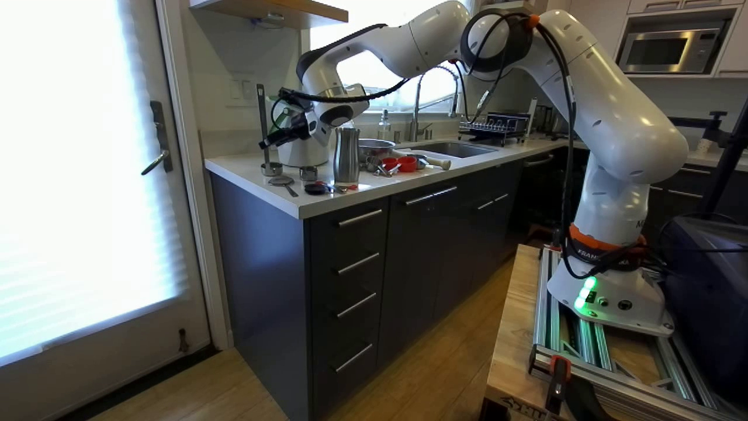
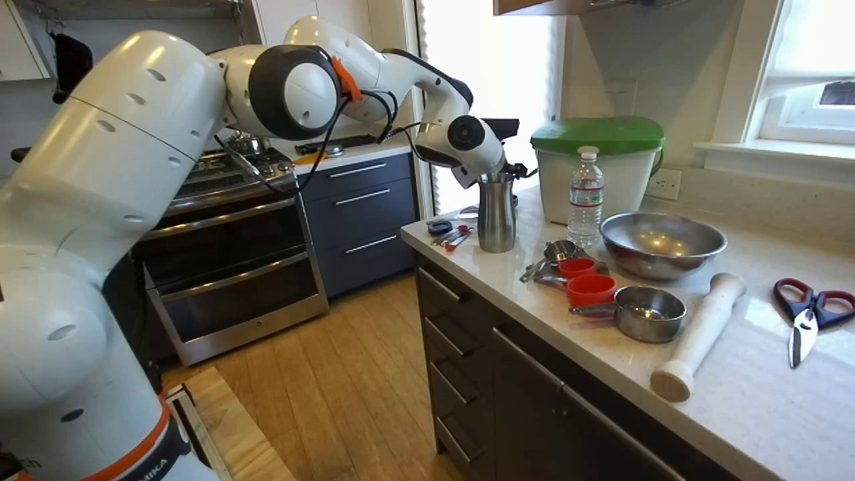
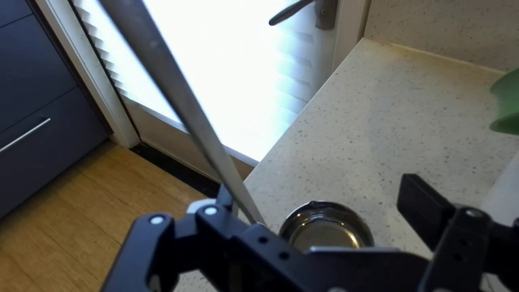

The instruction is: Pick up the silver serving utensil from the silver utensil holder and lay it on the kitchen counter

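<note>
The silver serving utensil (image 1: 262, 111) stands nearly upright on the kitchen counter (image 1: 239, 165), outside the silver utensil holder (image 1: 346, 155). Its round head rests on the counter near the left end. In the wrist view its handle (image 3: 182, 101) runs down beside the left finger; its silver bowl (image 3: 326, 227) is partly hidden by the gripper. My gripper (image 3: 318, 188) is open, its fingers wide apart. I cannot tell whether the handle touches a finger. In an exterior view the gripper (image 2: 521, 171) is mostly hidden behind the holder (image 2: 497, 214), and the utensil is hidden there.
A white bin with a green lid (image 2: 598, 137) stands at the wall beside the gripper. A water bottle (image 2: 586, 200), steel bowl (image 2: 662, 244), red measuring cups (image 2: 591, 288), wooden pestle (image 2: 701, 334) and scissors (image 2: 808, 314) lie along the counter. A small cup (image 1: 308, 173) stands near the utensil.
</note>
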Motion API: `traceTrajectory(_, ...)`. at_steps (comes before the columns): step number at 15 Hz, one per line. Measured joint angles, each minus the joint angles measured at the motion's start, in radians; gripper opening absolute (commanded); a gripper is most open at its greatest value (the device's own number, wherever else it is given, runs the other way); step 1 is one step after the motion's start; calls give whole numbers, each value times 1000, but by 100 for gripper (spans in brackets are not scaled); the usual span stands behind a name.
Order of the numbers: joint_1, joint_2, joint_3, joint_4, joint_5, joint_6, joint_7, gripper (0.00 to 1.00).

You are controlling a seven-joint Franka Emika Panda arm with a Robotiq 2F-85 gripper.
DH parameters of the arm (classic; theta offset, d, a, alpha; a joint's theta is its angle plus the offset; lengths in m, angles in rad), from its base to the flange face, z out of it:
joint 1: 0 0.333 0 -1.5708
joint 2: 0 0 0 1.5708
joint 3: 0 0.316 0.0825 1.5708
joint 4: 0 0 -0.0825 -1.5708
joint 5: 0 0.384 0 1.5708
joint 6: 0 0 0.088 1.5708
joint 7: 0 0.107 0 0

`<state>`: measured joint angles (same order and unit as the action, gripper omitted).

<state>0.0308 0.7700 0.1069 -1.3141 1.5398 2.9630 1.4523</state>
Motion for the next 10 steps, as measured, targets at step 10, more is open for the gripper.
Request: traceTrajectory(10,0,0,0,7,0,0,0,100)
